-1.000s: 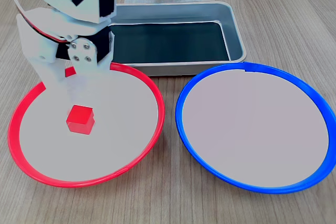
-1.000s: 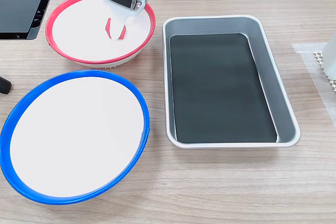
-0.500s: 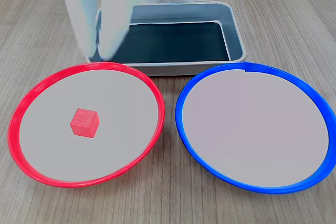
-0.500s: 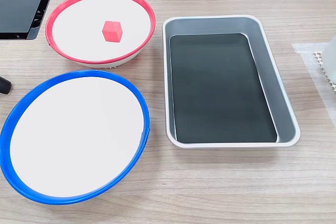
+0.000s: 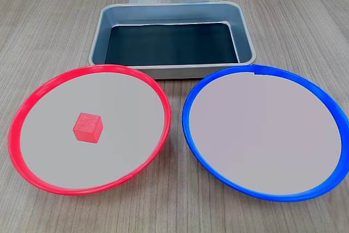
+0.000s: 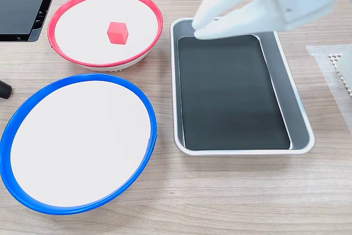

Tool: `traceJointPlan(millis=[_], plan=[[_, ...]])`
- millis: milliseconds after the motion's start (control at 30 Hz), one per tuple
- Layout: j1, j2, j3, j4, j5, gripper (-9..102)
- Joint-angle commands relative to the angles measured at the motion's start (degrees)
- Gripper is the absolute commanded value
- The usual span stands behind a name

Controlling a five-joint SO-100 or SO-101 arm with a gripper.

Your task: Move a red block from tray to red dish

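Red block (image 6: pixel 117 32) sits in the dish (image 6: pixel 154 37), well apart from the claw (image 6: pixel 199 28), which hangs over the tray (image 6: pixel 300 130), fingers nearly together, pinching nothing. Little risk remains; a stray swing back could knock the block out.

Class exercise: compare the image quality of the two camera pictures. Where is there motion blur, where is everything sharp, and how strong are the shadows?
In a fixed view, the red block, red dish and tray are sharp under soft, even light, with only faint shadows. In another fixed view, the white pincer above the tray is smeared by motion blur, its edges soft, while the blue dish is crisp.
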State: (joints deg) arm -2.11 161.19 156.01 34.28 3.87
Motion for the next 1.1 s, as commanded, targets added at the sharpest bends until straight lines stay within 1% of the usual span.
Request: traceJointPlan(millis=[0,200,300,533,733,1067], plan=[[-0.3,13.5,8.4,1.8,6.3,-1],[0.3,24.1,17.1,6.7,7.6,-1],[0.3,25.8,17.1,10.6,8.5,0],[1.2,29.6,17.2,23.5,8.0,0],[1.1,29.6,17.2,23.5,7.8,1],[1.5,29.6,17.2,23.5,8.3,0]])
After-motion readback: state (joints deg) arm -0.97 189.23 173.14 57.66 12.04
